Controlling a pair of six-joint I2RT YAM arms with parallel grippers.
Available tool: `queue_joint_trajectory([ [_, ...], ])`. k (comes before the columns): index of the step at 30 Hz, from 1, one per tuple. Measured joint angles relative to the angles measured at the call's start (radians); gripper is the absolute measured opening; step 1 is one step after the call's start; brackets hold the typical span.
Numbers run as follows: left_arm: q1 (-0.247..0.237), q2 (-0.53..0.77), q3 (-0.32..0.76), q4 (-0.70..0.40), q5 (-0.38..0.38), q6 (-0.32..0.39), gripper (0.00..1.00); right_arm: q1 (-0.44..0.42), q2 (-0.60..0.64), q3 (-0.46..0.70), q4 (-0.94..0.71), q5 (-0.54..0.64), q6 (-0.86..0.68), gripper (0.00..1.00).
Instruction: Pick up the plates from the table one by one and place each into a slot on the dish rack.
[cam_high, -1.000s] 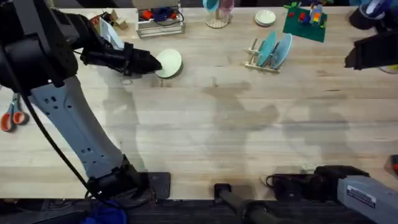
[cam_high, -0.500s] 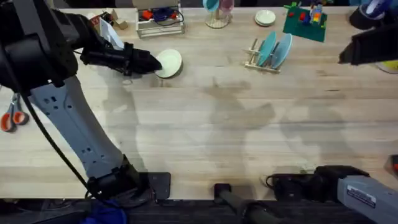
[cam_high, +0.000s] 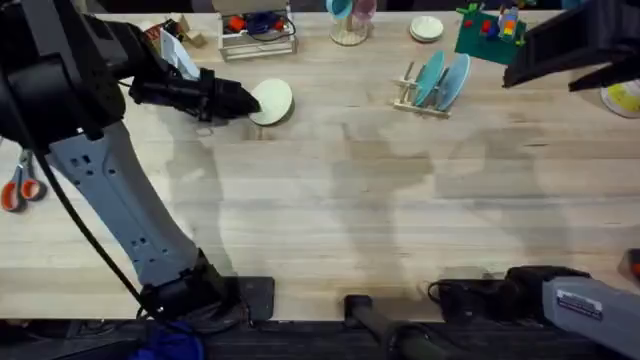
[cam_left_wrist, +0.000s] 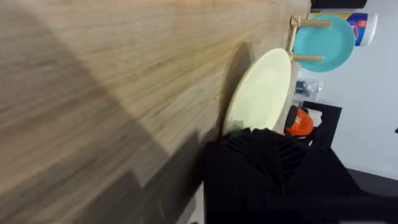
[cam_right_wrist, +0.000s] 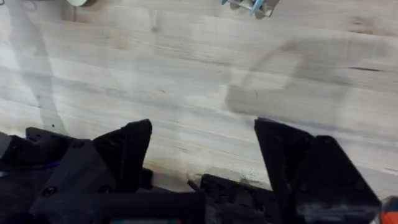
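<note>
Toward the far edge of the worktop (cam_high: 330, 210), left of its middle, the overhead view shows the left end effector (cam_high: 248, 101) clenched on the near-left rim of a cream plate (cam_high: 274, 101). The dish rack (cam_high: 420, 98) stands well to the right along the same far edge, with two teal plates (cam_high: 440, 80) already leaning in its slots. Done well, the step in hand means lifting the cream plate clear, carrying it edge-up to the right and lowering it between free pegs without knocking the teal pair. Along the far edge sit a wire basket (cam_high: 258, 35) of coloured items, a small pale dish (cam_high: 427, 29) and a green board (cam_high: 490, 38) with toy blocks; none lies on the direct path. Scissors (cam_high: 18, 185) lie at the left edge. The right arm (cam_high: 570, 50) hangs dark and blurred over the far right corner, close to the rack, and could crowd the approach.

In the left wrist view, the cream plate (cam_left_wrist: 261, 93) stands tilted on edge against the wood, gripped at its lower rim, with a teal plate (cam_left_wrist: 326, 42) and rack pegs (cam_left_wrist: 305, 57) beyond.

In the right wrist view, the right end effector (cam_right_wrist: 202, 158) is spread wide with nothing between its fingers, above bare wood.
</note>
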Motion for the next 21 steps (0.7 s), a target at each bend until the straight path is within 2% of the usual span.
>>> queue_joint_trajectory([
  [5, 0.0, -0.002, 0.005, -0.012, -0.017, -0.003, 0.037, 0.0, -0.001, 0.0, 0.0, -0.005, 0.0, 0.994],
  [11, -0.001, -0.026, 0.001, -0.03, -0.075, -0.034, 0.038, 0.0, -0.001, 0.0, -0.001, -0.01, 0.0, 0.995],
  [16, -0.001, -0.096, -0.007, -0.064, -0.137, -0.049, 0.038, 0.0, -0.001, 0.0, -0.001, -0.011, 0.0, 0.995],
  [21, -0.001, -0.181, -0.007, -0.083, -0.155, -0.055, 0.039, 0.0, -0.001, 0.0, 0.0, -0.012, 0.0, 0.995],
])
